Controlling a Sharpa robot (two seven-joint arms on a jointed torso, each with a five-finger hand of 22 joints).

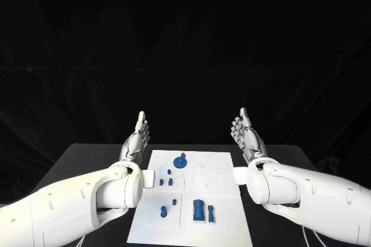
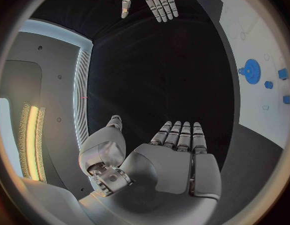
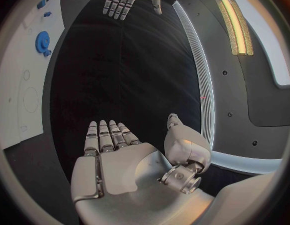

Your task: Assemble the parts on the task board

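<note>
Left hand [image 1: 135, 141] and right hand [image 1: 247, 133] raised, fingers straight.

Black curtain [image 1: 185, 54] fills the upper half of the head frame, folds faint, one horizontal seam across mid-height. Black table [image 1: 85, 156] below it, far edge straight, bare top visible at lower left and lower right. Wrist frames: grey overhead panel [image 3: 245, 90] with a lit yellowish strip [image 3: 235, 20].

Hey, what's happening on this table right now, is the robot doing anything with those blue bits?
Not yet. The left hand and right hand are both raised, flat and open, one on each side of the white task board, holding nothing. The blue parts, including a gear and a cylinder, sit untouched on the board.
</note>
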